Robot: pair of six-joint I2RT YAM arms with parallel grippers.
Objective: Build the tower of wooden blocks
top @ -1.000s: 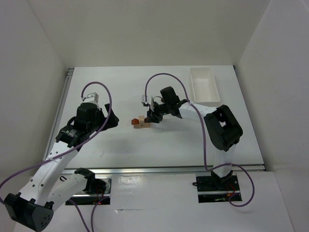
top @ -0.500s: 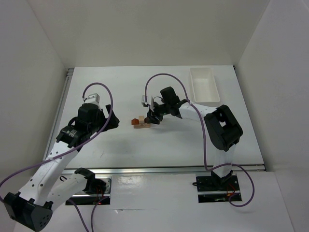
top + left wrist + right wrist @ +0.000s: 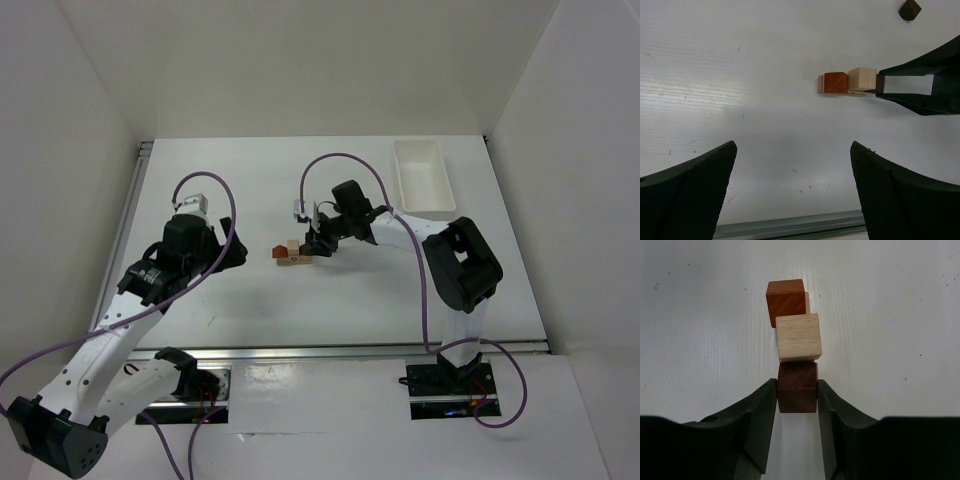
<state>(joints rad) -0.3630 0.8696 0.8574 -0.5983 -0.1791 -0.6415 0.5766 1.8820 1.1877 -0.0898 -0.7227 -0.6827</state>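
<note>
My right claw (image 3: 797, 390) is clamped on the dark brown block (image 3: 797, 386), the near end of the wood block tower (image 3: 847, 82) on the tabletop (image 3: 715, 75); my left claw (image 3: 792, 165) gapes wide, empty, short of it.

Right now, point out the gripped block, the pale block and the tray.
gripped block (image 3: 797, 392): right wrist view, middle of face.
pale block (image 3: 798, 336): right wrist view, middle of face.
tray (image 3: 420, 178): top view, bare floor.

You had orange-brown wooden cube (image 3: 785, 299), pale wooden cube (image 3: 798, 336), dark brown wooden cube (image 3: 797, 382) touching in row; last sat inside right gripper (image 3: 797, 392).
</note>
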